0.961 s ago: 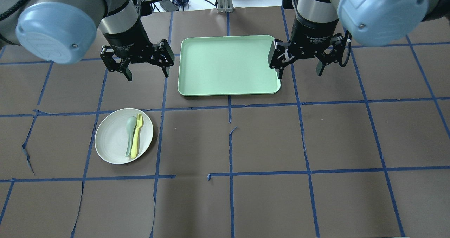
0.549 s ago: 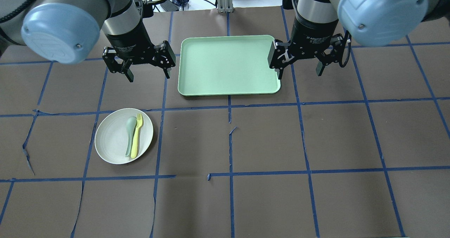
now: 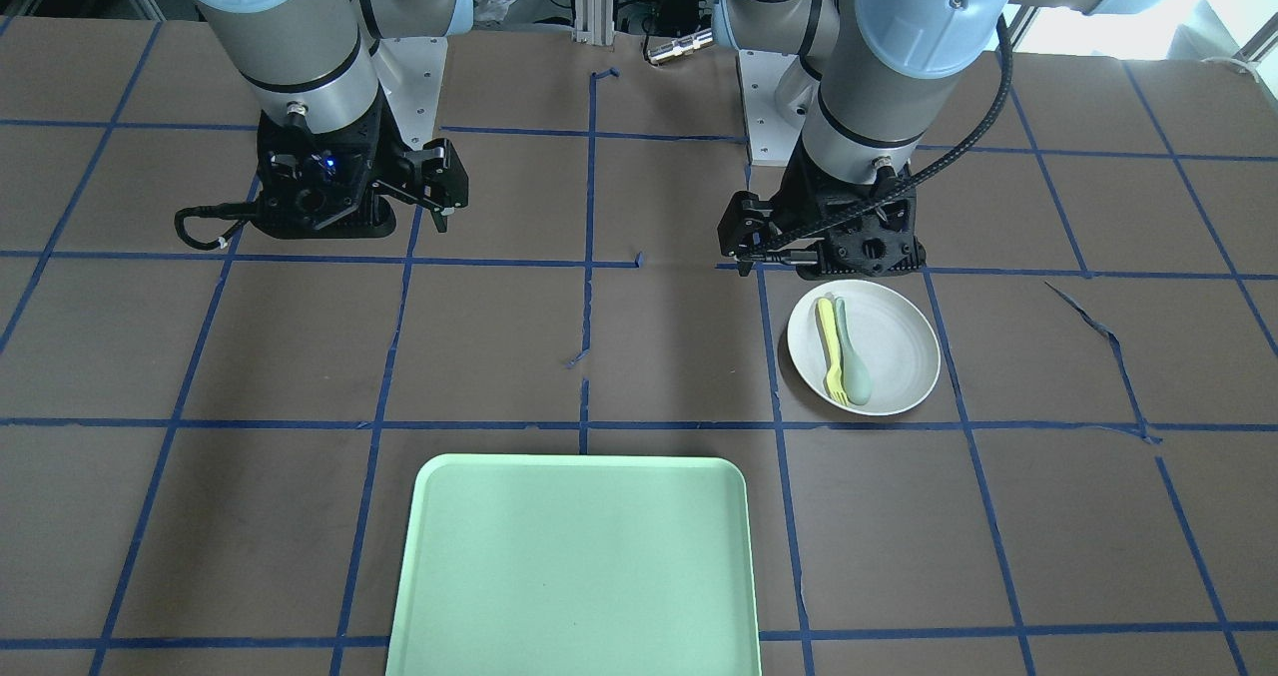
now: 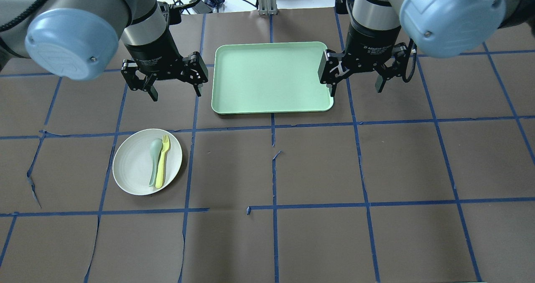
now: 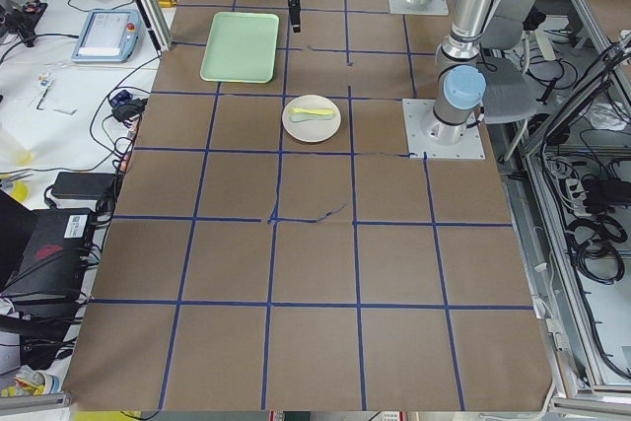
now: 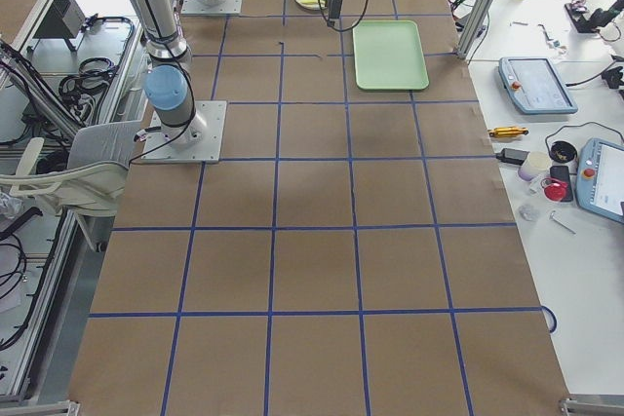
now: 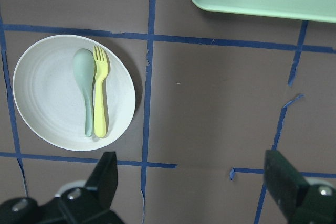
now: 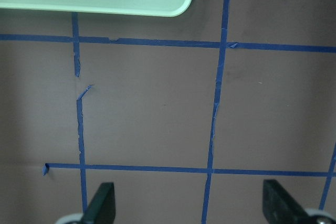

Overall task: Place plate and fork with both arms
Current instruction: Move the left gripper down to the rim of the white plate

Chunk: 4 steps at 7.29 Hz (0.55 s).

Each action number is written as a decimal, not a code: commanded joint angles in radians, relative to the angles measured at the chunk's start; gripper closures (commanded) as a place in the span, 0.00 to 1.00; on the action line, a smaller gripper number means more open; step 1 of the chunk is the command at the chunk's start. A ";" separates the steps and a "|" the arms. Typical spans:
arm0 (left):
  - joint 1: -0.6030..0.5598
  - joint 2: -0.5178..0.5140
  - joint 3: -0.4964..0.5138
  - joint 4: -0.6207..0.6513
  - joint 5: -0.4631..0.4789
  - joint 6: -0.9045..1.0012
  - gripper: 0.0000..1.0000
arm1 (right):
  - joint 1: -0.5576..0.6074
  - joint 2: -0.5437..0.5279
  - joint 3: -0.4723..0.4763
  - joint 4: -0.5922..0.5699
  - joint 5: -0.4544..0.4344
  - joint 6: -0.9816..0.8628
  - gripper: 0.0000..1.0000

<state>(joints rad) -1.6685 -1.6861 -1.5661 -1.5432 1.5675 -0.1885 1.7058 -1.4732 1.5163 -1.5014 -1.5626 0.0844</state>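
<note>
Spread, empty: left hand [image 4: 175, 91], right hand [image 4: 356, 88]. Plate [image 4: 131, 166] sits at left hand's 7 o'clock overhead. Best to pinch fork [image 4: 162, 166] mid-handle, clear of spoon [image 4: 155, 148].

Table [image 4: 317, 166], seemingly paper-covered: plate [image 4: 131, 166], tray [image 4: 271, 78]

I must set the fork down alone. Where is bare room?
The tray is wholly bare. The table to the robot's right of the plate is bare too. The plate is crowded: spoon and fork lie side by side in it.
</note>
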 commanded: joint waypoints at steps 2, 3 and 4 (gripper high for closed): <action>0.149 -0.001 -0.026 0.008 -0.003 0.217 0.00 | -0.002 0.002 0.001 -0.003 -0.004 -0.002 0.00; 0.291 0.000 -0.073 0.084 -0.006 0.371 0.00 | -0.002 0.002 0.001 -0.002 -0.014 -0.003 0.00; 0.384 -0.001 -0.134 0.137 -0.012 0.438 0.01 | 0.000 0.002 0.002 -0.003 -0.005 0.005 0.00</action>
<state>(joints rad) -1.4143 -1.6859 -1.6358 -1.4714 1.5616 0.1295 1.7045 -1.4713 1.5174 -1.5039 -1.5717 0.0833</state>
